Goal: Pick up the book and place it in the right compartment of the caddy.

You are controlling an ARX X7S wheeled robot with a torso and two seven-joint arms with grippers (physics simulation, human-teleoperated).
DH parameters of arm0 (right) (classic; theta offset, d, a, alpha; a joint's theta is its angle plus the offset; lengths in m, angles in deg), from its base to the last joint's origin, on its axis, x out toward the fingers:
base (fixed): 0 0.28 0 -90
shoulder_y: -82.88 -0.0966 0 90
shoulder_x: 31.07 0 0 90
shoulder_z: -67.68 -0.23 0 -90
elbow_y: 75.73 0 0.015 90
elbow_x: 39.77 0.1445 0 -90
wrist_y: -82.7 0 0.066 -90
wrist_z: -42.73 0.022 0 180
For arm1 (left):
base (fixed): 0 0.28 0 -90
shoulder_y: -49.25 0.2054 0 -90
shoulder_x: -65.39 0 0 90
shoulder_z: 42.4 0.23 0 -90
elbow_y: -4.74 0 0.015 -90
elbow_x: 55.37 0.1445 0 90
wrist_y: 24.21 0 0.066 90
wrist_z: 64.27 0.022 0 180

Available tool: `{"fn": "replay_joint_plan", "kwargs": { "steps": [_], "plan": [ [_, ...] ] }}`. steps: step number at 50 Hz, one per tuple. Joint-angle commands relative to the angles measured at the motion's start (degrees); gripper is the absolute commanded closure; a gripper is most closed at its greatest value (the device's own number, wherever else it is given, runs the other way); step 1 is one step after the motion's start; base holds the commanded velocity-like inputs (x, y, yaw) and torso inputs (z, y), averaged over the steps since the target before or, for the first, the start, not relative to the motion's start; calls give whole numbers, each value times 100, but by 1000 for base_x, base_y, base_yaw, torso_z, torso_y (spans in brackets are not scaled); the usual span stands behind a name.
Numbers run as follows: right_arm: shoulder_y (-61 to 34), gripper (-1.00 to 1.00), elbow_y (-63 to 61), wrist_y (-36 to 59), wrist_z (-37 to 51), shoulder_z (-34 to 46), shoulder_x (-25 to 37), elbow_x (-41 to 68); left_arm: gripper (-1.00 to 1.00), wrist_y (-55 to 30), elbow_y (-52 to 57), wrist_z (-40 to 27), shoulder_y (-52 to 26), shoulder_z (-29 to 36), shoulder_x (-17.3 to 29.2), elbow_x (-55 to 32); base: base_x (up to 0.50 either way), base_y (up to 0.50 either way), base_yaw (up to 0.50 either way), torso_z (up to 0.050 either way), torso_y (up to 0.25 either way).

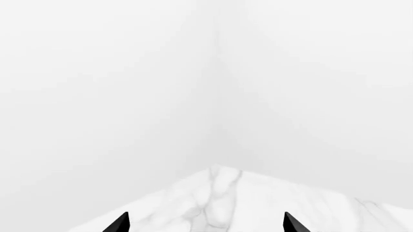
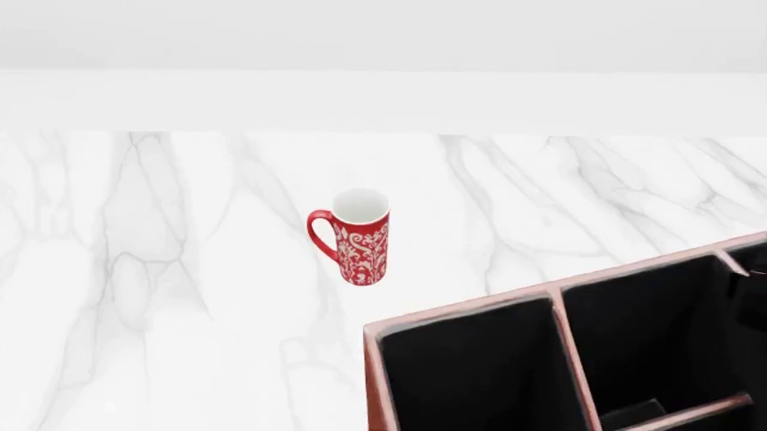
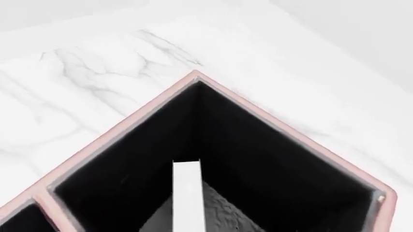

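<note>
The book (image 3: 187,193) shows in the right wrist view as a narrow white page edge. It runs straight up from where my right gripper's jaws sit. It hangs inside a black corner compartment of the caddy (image 3: 123,123), above the grey floor. The right fingers do not stand out against the dark interior. The head view shows the reddish-brown caddy (image 2: 462,310) at the lower right, with dividers and pale pink rims. I cannot make out the book or either arm there. My left gripper (image 1: 206,223) is open and empty over a corner of the marble table (image 1: 219,193).
A red patterned mug (image 2: 359,238) stands upright on the marble table (image 2: 144,269), just beyond the left end of the caddy. A white wall runs along the table's far edge. A divider (image 3: 38,195) borders the compartment holding the book.
</note>
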Motion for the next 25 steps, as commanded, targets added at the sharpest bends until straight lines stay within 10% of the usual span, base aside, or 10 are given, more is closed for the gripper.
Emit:
{"fn": "replay_joint_plan", "kwargs": {
  "steps": [1, 17, 25],
  "plan": [
    [-406, -100, -258, 37, 101, -97, -55, -17, -100, -492, 90, -100, -258, 126, 287, -248, 0, 0, 0, 0, 0],
    [-1014, -100, -265, -275, -221, 431, -433, -412, -100, -1729, 182, -502, -1408, 632, 1074, -863, 0, 0, 0, 0, 0],
    [-930, -100, -351, -1086, -876, 969, -898, -891, -100, -2142, -331, -183, -3001, 1871, 1416, -1239, 0, 0, 0, 0, 0]
  ]
}}
